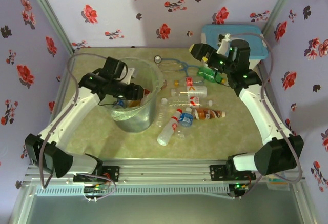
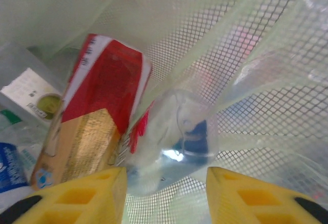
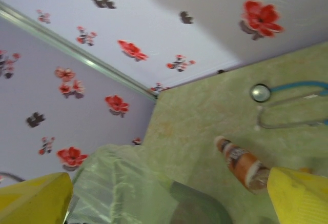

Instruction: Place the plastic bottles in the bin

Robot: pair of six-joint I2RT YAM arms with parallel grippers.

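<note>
- Plastic bottles [image 1: 187, 108], small, mostly clear, coloured caps: top view, scattered on green table [image 1: 102, 142] just right of round translucent grey bin [image 1: 130, 119] lined with clear bag [image 1: 148, 75].
- Left wrist view: left gripper [image 2: 165, 198] down inside bin, yellow fingers [image 2: 92, 193] apart, clear bottle [image 2: 171, 142] with blue patch between tips; gripped or freed, cannot tell. Red-and-gold carton lying beside. Risk: loose bag snagging on fingers during withdrawal, lifting liner and contents.
- Right wrist view: right gripper [image 3: 169, 198] spread wide, empty; amber-brown bottle [image 3: 241, 162] on table near right finger. Risk: round body rolling off under off-centre closing.
</note>
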